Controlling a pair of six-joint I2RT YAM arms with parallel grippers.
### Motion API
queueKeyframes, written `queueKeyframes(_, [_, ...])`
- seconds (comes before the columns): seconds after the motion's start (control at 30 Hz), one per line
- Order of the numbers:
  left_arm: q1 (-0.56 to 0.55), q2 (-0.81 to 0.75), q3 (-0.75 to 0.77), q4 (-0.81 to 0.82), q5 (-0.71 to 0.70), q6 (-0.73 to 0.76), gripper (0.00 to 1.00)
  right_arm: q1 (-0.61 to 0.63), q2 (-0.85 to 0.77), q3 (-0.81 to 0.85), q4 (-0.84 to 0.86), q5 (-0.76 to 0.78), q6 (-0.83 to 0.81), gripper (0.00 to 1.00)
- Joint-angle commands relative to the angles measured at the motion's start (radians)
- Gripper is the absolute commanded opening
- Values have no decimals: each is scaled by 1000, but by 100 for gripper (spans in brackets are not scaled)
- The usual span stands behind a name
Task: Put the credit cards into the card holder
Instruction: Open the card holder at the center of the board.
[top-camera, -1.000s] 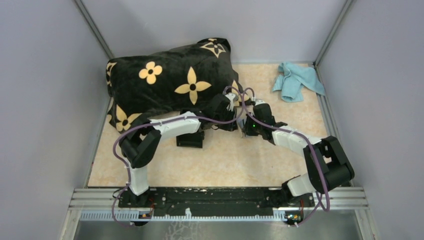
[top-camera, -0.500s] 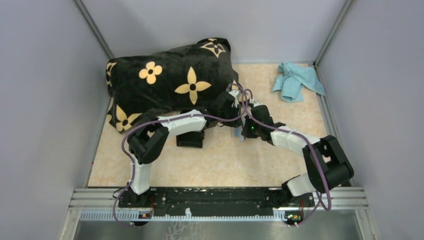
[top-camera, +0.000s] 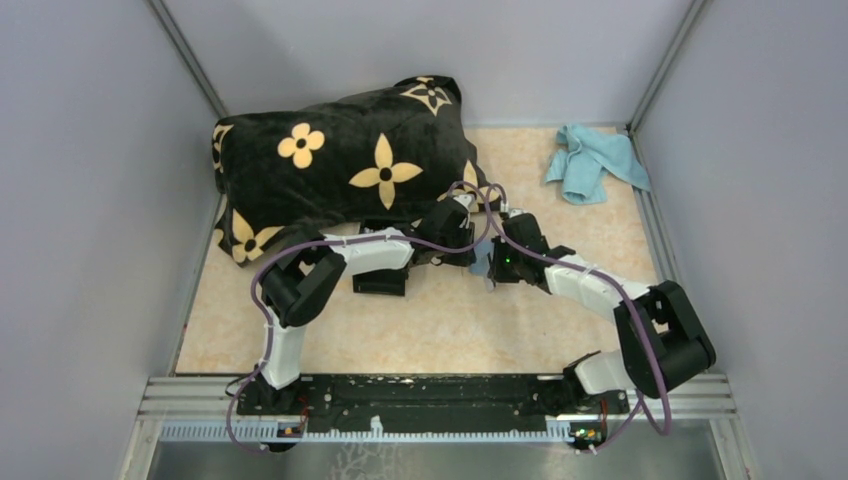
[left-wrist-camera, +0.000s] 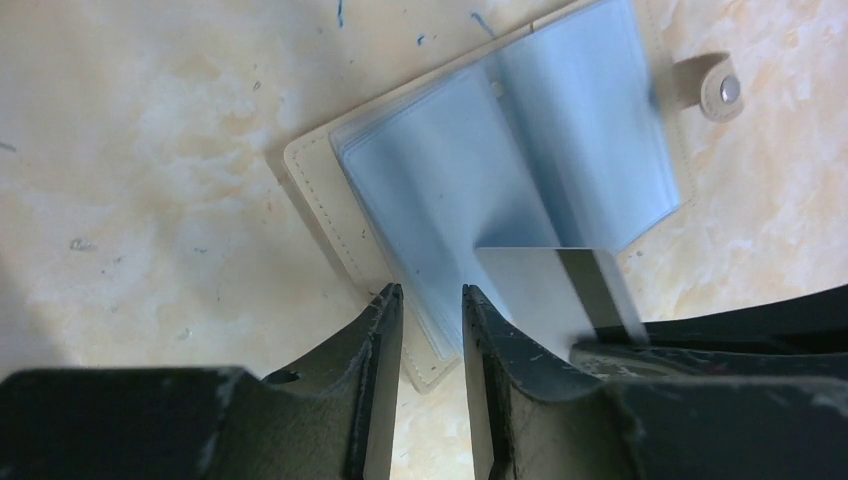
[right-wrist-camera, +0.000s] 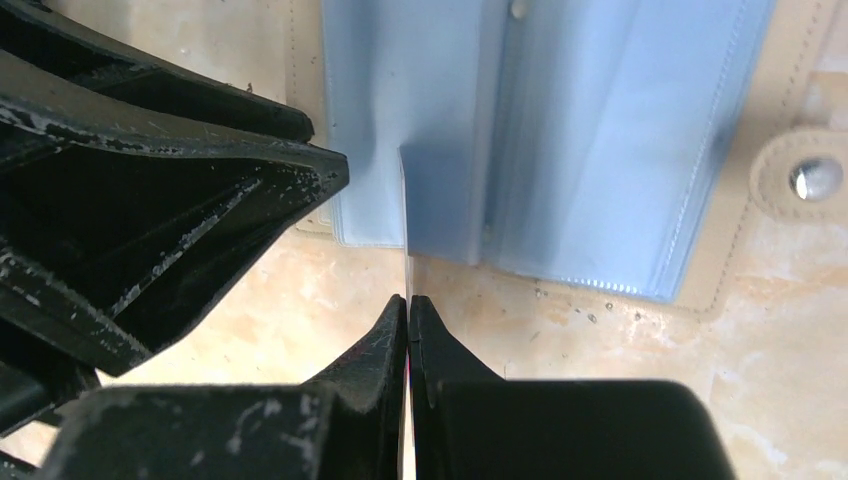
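Observation:
My right gripper (right-wrist-camera: 409, 298) is shut on the grey credit card (left-wrist-camera: 555, 285) with a dark stripe. It holds the card on edge (right-wrist-camera: 405, 230) against the clear blue sleeves of an open beige wallet (left-wrist-camera: 520, 150) lying flat on the table. My left gripper (left-wrist-camera: 432, 292) is open a little and empty, its tips over the wallet's near corner. Its black fingers (right-wrist-camera: 150, 200) show beside the card. In the top view both grippers meet over the wallet (top-camera: 484, 264). The black box lies under my left forearm, its inside hidden. The pale beige card is out of view.
A big black pillow with yellow flowers (top-camera: 340, 160) fills the back left, close behind the grippers. A light blue cloth (top-camera: 592, 160) lies at the back right. The wallet's snap tab (right-wrist-camera: 810, 180) sticks out to one side. Grey walls enclose the table.
My left arm has lowered its gripper at the wallet beside the right gripper. The right gripper has shifted slightly, still holding the card.

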Motion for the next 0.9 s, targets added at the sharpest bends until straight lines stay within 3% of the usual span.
queueKeyframes(0.0, [-5, 4, -28, 30, -21, -14, 35, -7, -44, 41, -48, 40, -8, 0])
queueKeyframes(0.4, [-4, 5, -44, 14, -48, -10, 35, -149, -89, 35, 22, -109, -3, 0])
queueKeyframes(0.87, [-6, 14, -25, -41, -95, 17, 35, -226, -18, -4, 190, -249, 42, 0])
